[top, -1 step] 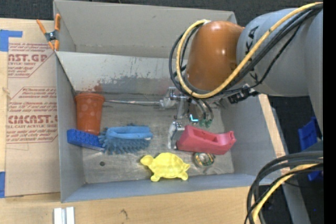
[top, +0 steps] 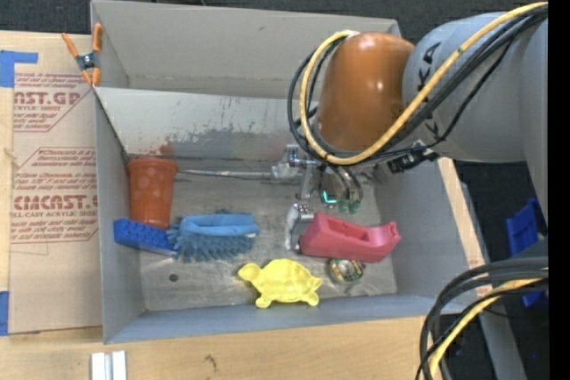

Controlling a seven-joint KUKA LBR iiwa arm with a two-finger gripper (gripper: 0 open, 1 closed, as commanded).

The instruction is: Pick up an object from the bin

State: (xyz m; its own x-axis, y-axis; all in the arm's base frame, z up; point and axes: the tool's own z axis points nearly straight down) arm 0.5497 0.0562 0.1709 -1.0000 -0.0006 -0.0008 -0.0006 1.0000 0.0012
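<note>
Grey scuffed metal forms the bin (top: pixel 223 107), with a few loose things on its floor. Over the middle-right hangs the gripper (top: pixel 295 191), its upper part hidden under the arm's orange cover. Its two metal fingers (top: pixel 298 227) stand apart with nothing between them. The lower one is just beside the left end of a pink wedge-shaped thing (top: pixel 347 238). A small shiny round thing (top: pixel 346 270) peeps from under that, too hidden to make out. A yellow turtle (top: pixel 280 282), blue brush (top: pixel 214 231) and orange cup (top: pixel 151 190) lie further left.
</note>
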